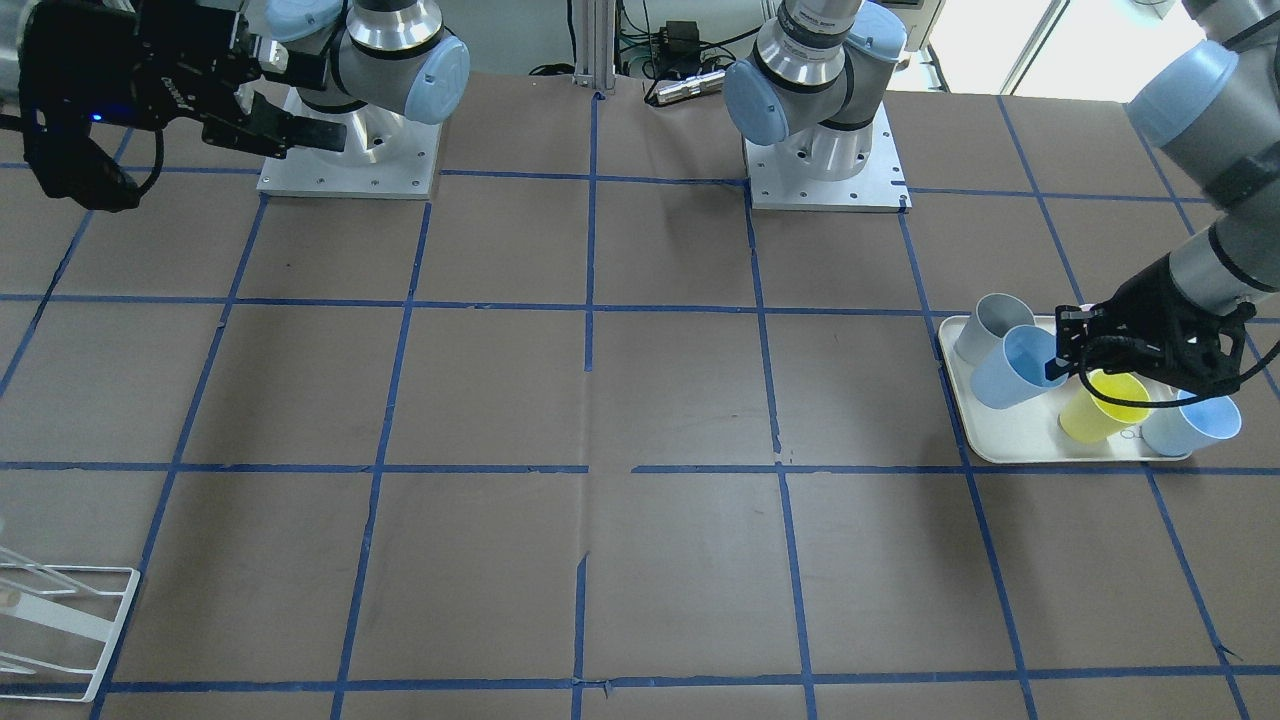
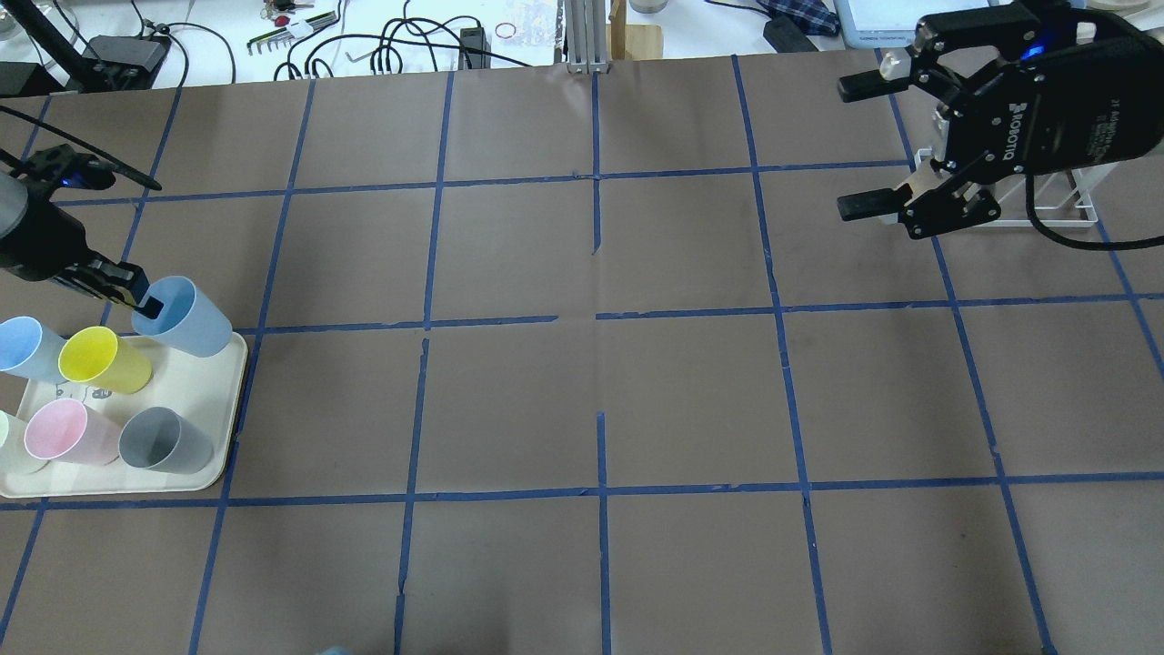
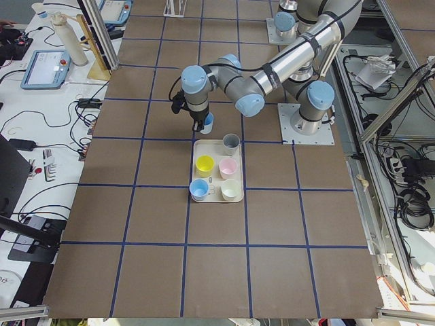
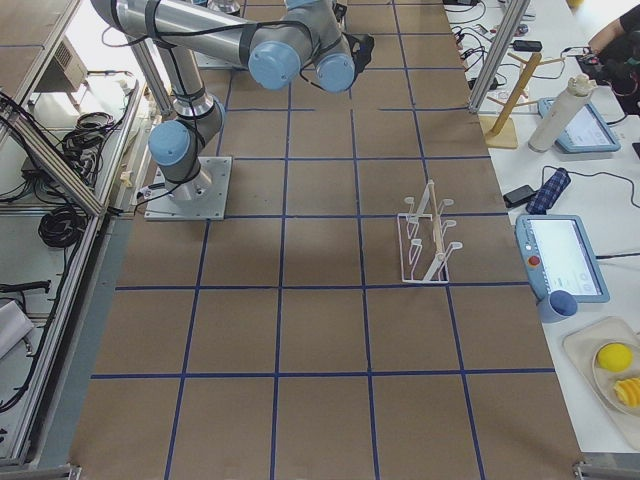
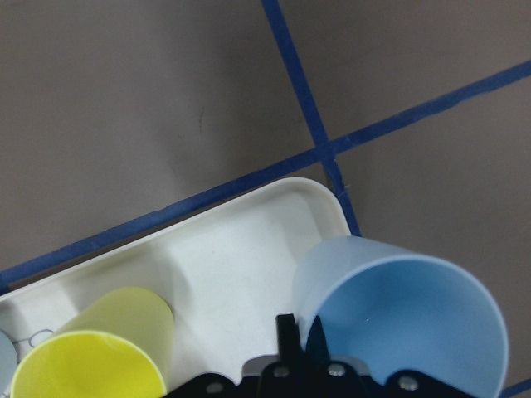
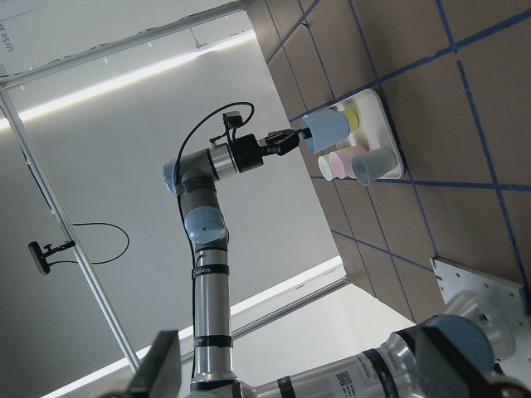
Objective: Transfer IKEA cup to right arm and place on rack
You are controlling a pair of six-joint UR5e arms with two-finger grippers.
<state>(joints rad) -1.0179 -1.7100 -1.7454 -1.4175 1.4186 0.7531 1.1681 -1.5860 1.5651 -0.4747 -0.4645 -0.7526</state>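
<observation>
Our left gripper (image 2: 144, 305) is closed on the rim of the IKEA cup (image 2: 186, 317), with one finger inside the mouth and one outside. The cup hangs in the air above the corner of the cream tray (image 2: 232, 400) nearest the middle of the tabletop (image 2: 637, 400). Its base has cleared the tray.

To do this step well, we judge that we should lift straight up and keep the pinch firm, because a rim hold lets the cup swing. We should then carry it toward the middle with its body left bare for the right gripper (image 2: 855, 146). That gripper hangs open, high over the tabletop, off to the side of the white wire rack (image 2: 1064, 205) and well apart from the cup.

The yellow cup (image 2: 102, 359) stands just beside the held one. A second blue cup (image 2: 23, 344), a pink cup (image 2: 62, 432) and a grey cup (image 2: 168, 441) share the tray and could be knocked.
</observation>
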